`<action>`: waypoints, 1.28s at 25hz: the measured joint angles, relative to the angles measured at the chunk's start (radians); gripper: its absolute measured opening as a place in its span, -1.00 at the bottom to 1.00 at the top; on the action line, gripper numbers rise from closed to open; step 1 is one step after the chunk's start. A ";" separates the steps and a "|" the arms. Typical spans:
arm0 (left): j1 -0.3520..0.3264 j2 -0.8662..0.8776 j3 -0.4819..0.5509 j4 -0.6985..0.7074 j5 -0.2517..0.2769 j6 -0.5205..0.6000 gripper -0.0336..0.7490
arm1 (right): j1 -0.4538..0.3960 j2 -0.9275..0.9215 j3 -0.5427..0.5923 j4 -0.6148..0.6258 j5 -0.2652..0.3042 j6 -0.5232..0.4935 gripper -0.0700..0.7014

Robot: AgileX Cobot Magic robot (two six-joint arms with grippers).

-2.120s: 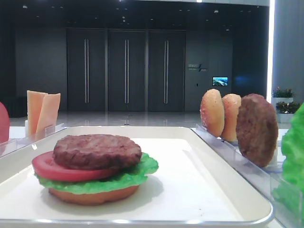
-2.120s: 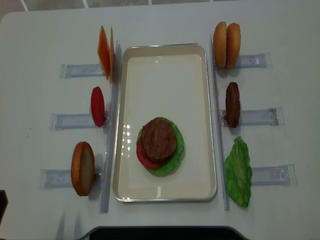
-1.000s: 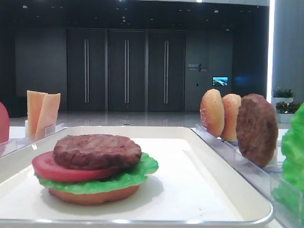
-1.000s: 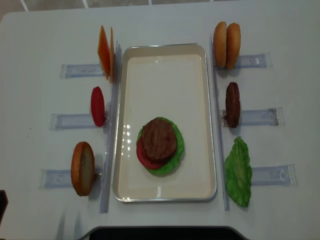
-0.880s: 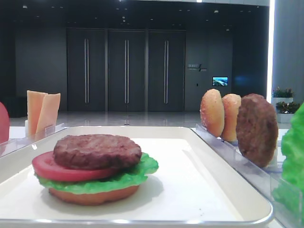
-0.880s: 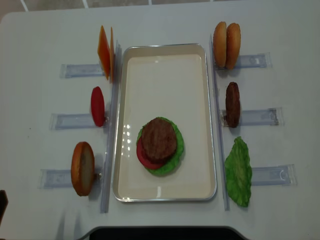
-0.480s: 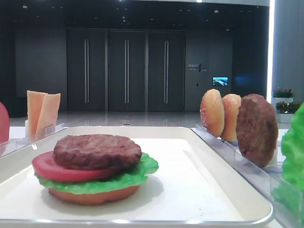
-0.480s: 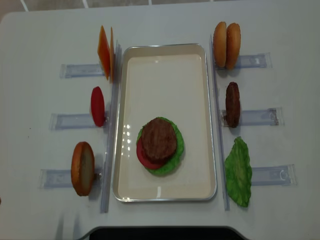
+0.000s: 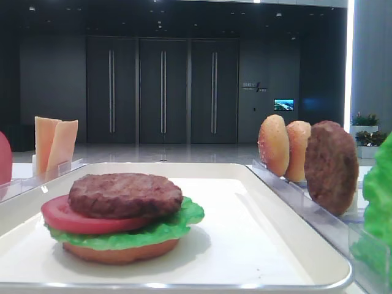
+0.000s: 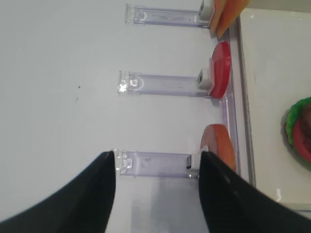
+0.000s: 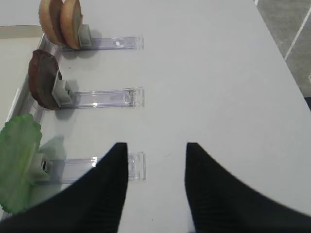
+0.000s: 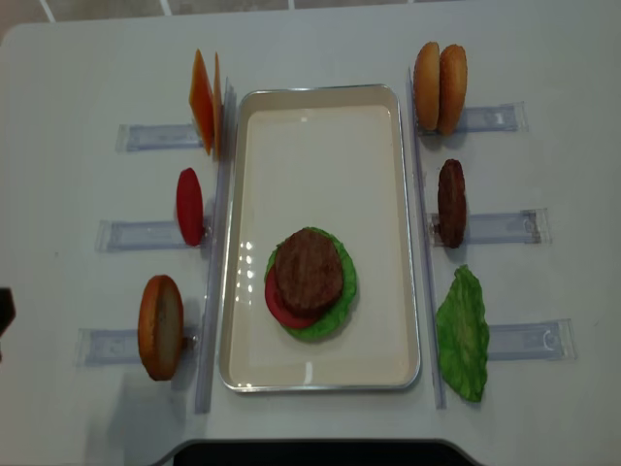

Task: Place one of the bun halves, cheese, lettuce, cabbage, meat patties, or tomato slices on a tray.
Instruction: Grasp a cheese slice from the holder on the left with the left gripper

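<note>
On the white tray [image 12: 320, 146] lies a stack: a bun half, lettuce, a tomato slice and a meat patty [image 12: 309, 270] on top. Left of the tray, cheese [image 12: 203, 102], a tomato slice [image 12: 189, 207] and a bun half [image 12: 161, 327] stand on edge in racks. To the right stand two bun halves [image 12: 440, 87], a patty [image 12: 451, 203] and lettuce [image 12: 463, 335]. My left gripper [image 10: 156, 155] is open above the rack strip of the left bun half [image 10: 219, 148], holding nothing. My right gripper [image 11: 156, 145] is open over bare table beside the lettuce [image 11: 17, 160].
Clear plastic rack strips [image 12: 131, 234] lie on the white table on both sides of the tray, with long strips along its sides. A dark part of the left arm [image 12: 5, 311] shows at the left edge. Cabbage is out of view.
In the overhead view the dark part of the left arm has moved up along the left edge. The food and tray have not moved.
</note>
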 joint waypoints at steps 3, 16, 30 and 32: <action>0.000 0.171 -0.101 -0.009 -0.023 -0.001 0.18 | 0.000 0.000 0.000 0.000 -0.001 0.000 -0.11; 0.000 0.897 -0.579 -0.059 0.006 -0.024 0.18 | 0.000 0.000 0.000 0.000 -0.002 0.000 -0.11; -0.001 1.270 -0.914 -0.014 0.090 -0.070 0.18 | 0.000 0.000 0.000 0.000 -0.002 0.000 -0.11; -0.011 1.274 -0.921 0.014 0.090 -0.084 0.18 | 0.000 0.000 0.000 0.000 -0.002 0.000 -0.11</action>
